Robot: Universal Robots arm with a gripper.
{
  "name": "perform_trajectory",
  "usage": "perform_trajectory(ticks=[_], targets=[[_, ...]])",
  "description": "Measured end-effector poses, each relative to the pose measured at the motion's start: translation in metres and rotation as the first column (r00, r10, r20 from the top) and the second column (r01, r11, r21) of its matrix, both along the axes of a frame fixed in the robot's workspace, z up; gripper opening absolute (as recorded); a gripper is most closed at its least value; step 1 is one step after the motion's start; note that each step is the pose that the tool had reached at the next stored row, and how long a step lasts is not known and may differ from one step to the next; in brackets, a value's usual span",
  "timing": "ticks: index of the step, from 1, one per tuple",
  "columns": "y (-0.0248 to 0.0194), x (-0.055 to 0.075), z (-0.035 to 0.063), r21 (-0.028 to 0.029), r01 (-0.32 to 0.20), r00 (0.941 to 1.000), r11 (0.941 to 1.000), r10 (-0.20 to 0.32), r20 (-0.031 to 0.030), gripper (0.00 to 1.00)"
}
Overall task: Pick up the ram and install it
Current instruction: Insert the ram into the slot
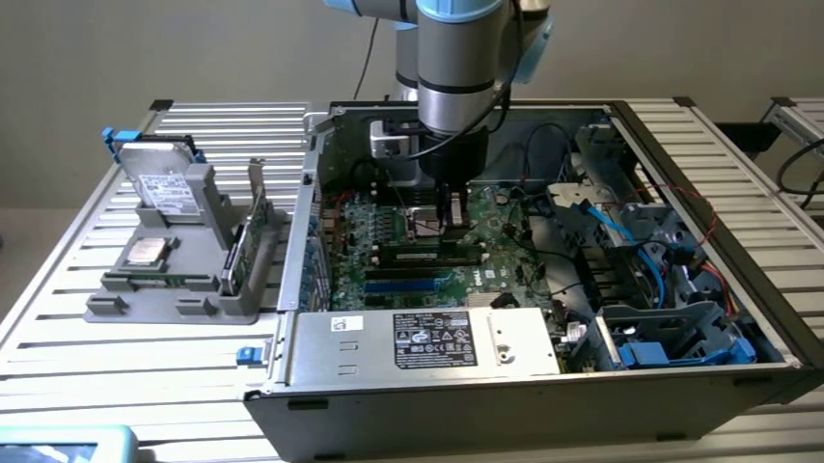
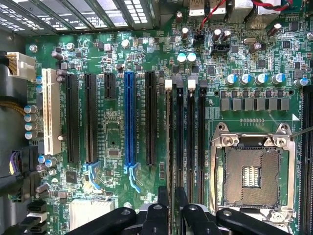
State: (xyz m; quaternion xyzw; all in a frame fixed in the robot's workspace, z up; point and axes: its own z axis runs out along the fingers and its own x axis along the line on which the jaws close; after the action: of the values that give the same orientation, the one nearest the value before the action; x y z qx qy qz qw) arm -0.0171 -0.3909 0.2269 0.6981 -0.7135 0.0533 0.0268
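The motherboard (image 2: 115,127) is coloured green. Its slots (image 2: 150,117) are moulded in black, save a blue slot (image 2: 129,122) and a white slot (image 2: 50,110). The gripper (image 2: 171,192) is finished in black. The table (image 1: 77,289) is ribbed in silver; the arm (image 1: 457,68) is banded silver and pale blue.

arm (image 1: 453,68): silver-grey cylinder | joint caps (image 1: 464,10): light blue | wrist (image 1: 451,159): black | hand (image 2: 171,198): black, pivoted links
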Motion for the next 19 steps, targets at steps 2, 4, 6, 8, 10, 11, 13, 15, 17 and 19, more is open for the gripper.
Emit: perform_trajectory(ticks=[2, 4, 6, 8, 10, 11, 13, 15, 17, 19], targets=[[0.0, 0.0, 0.0, 0.0, 0.0, 1.0, 1.0, 0.0, 0.0001, 0.2], [0.0002, 0.0, 0.0001, -0.0002, 0.0, 1.0, 1.0, 0.0, 0.0001, 0.2], [0.0002, 0.0, 0.0, -0.0001, 0.0, 1.0, 1.0, 0.0, 0.0001, 0.22], [0.0002, 0.0, 0.0003, -0.0001, 0.0, 1.0, 1.0, 0.0, 0.0001, 0.28], [0.0002, 0.0, 0.0039, -0.0004, 0.0, 1.0, 1.0, 0.0, 0.0001, 0.28], [0.0, 0.001, 0.0069, -0.0003, 0.0, 1.0, 1.0, 0.0, 0.0002, 0.28], [-0.0006, 0.004, 0.0133, -0.0004, 0.0, 1.0, 1.0, 0.0, -0.0001, 0.28], [-0.0018, 0.007, 0.0197, -0.0003, 0.0, 1.0, 1.0, 0.0, -0.0011, 0.28], [-0.0031, 0.011, 0.0226, -0.0002, 0.0, 1.0, 1.0, 0.0, -0.0031, 0.28], [-0.0036, 0.012, 0.0227, -0.0001, 0.0, 1.0, 1.0, 0.0, -0.0077, 0.28]])
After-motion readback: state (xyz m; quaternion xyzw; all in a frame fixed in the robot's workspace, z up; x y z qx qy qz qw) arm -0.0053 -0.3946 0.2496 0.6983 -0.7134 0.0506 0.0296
